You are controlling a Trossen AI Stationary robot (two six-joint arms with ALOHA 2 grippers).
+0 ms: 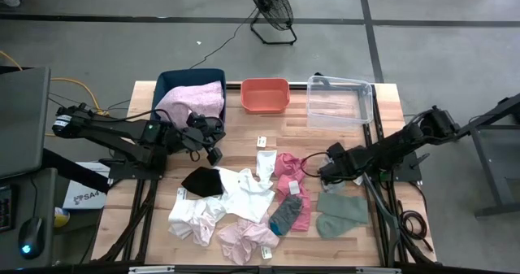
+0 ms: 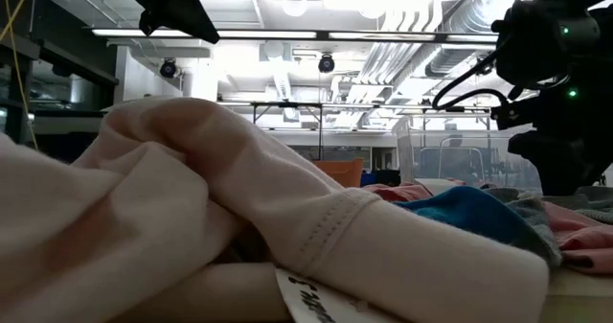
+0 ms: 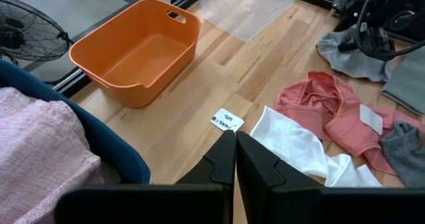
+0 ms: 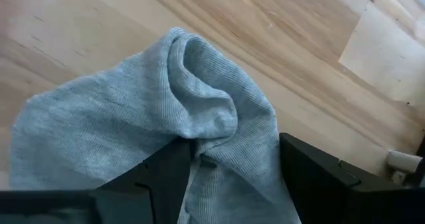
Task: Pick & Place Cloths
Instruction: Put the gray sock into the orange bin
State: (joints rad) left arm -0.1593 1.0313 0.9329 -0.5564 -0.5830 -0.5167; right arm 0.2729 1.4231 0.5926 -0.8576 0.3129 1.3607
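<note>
Several small cloths lie spread on the wooden table: black (image 1: 203,180), white (image 1: 244,193), pale pink (image 1: 244,240), coral pink (image 1: 288,167), dark grey (image 1: 286,213) and two sage green pieces (image 1: 341,213). A pink striped cloth (image 1: 193,99) fills the blue bin (image 1: 166,83). My left gripper (image 3: 234,144) is shut and empty. It hovers beside the blue bin, above a paper tag (image 3: 227,120) and the white cloth (image 3: 299,147). My right gripper (image 1: 325,174) is down on a grey-green cloth (image 4: 133,117) at the pile's right side. My right gripper (image 4: 236,161) is closing on a raised fold of the grey-green cloth (image 4: 212,111) between its two fingers (image 4: 166,174). It comes from above. The fold bunches up between them. The rest of the cloth spreads out on the table.
The empty orange bin (image 1: 265,95) and the empty clear bin (image 1: 340,102) stand along the far edge, right of the blue bin. A pale pink cloth (image 2: 192,218) lies close before the low camera. Bare wood shows between the bins and the pile.
</note>
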